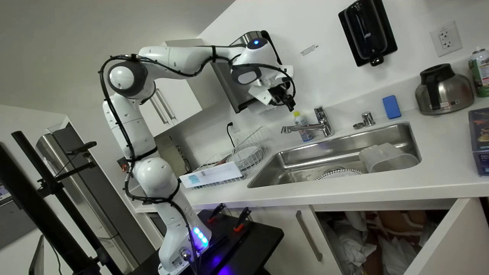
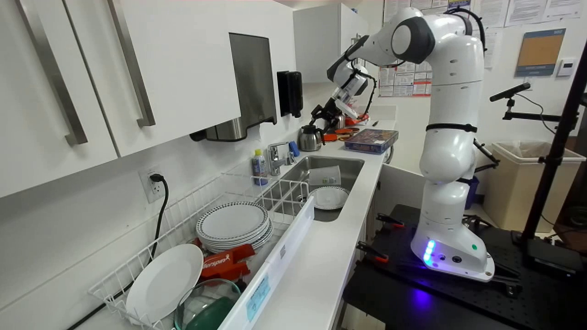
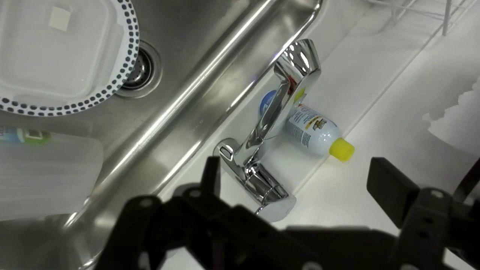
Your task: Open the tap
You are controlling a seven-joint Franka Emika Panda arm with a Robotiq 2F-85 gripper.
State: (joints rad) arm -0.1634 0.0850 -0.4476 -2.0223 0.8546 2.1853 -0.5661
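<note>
Fingers (image 3: 392,189) stand wide apart, holding nothing, above the tap (image 3: 258,135) and not touching it. In the wrist view its thick body (image 3: 258,182) lies low centre, between them in the frame, with the spout (image 3: 275,108) slanting up and right; I'd say the next move is down onto the lever handle (image 1: 320,112). Beyond, left in the wrist view, the sink (image 3: 180,108) holds a dot-rimmed plate (image 3: 131,45) and a translucent tub (image 3: 48,176). Farther away, in an exterior view, stacked plates (image 2: 234,222) sit in the wire rack (image 2: 195,201).

Silver tap (image 3: 258,135), black end effector (image 3: 296,174), yellow cap (image 3: 341,149), and there, a white plate (image 3: 129,48), dark-dotted at the edge
</note>
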